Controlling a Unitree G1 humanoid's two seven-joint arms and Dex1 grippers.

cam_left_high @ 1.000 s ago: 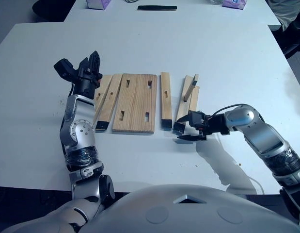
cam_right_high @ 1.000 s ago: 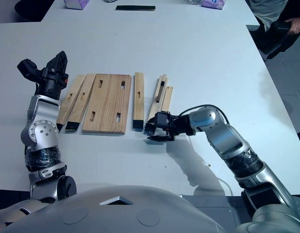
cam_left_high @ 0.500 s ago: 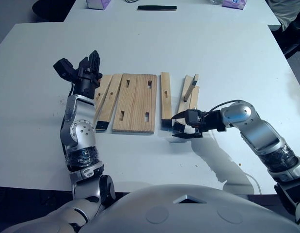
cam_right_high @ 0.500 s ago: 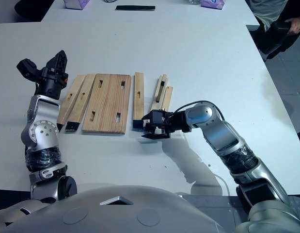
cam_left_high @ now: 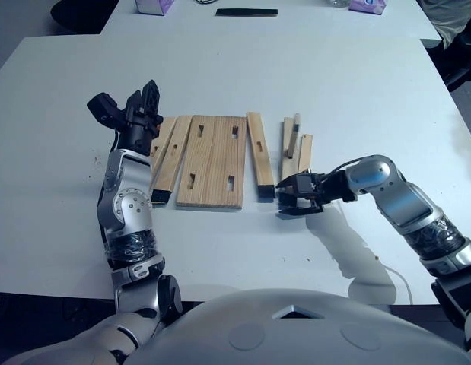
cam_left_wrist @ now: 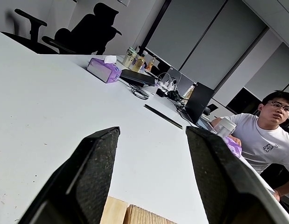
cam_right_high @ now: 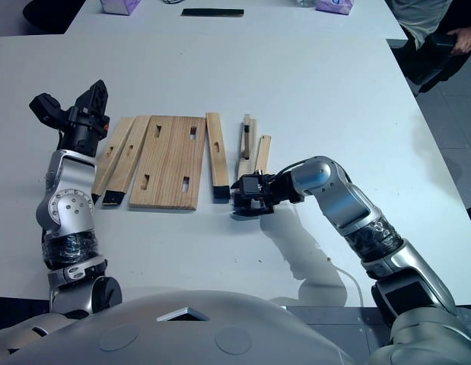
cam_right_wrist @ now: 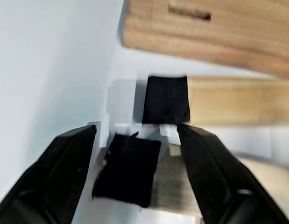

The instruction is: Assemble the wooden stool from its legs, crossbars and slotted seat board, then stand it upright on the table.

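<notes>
Nudging the loose parts was the main effect of your right arm's last sweep. The leg (cam_left_high: 259,154) just right of the seat board (cam_left_high: 212,160) had lain parallel to the board's edge. It then sat skewed, its far end close to the board and its black-capped near end swung away. The pieces farther right of the board, another leg (cam_left_high: 304,158) and a thin crossbar (cam_left_high: 295,131) beside it, had shifted closer to the board and straightened.

Your right jaws rested low on the counter (cam_left_high: 357,91), right of the board's near corner. They stood open, with a black-capped leg end (cam_right_wrist: 128,170) lying between the fingers (cam_right_wrist: 65,163) and gaps on both sides, so nothing was held. The skewed leg's own black cap (cam_right_wrist: 165,99) lay just beyond.

Your left jaws were lifted off the counter, left of the board, spread wide and empty. Two more legs (cam_left_high: 168,156) lay flat between them and the board.

A crossbar already stood up from the leg farther right, so assembly had begun. You appeared lined up for a grasp on that capped end, though the disturbed layout may call for a fresh aim.
</notes>
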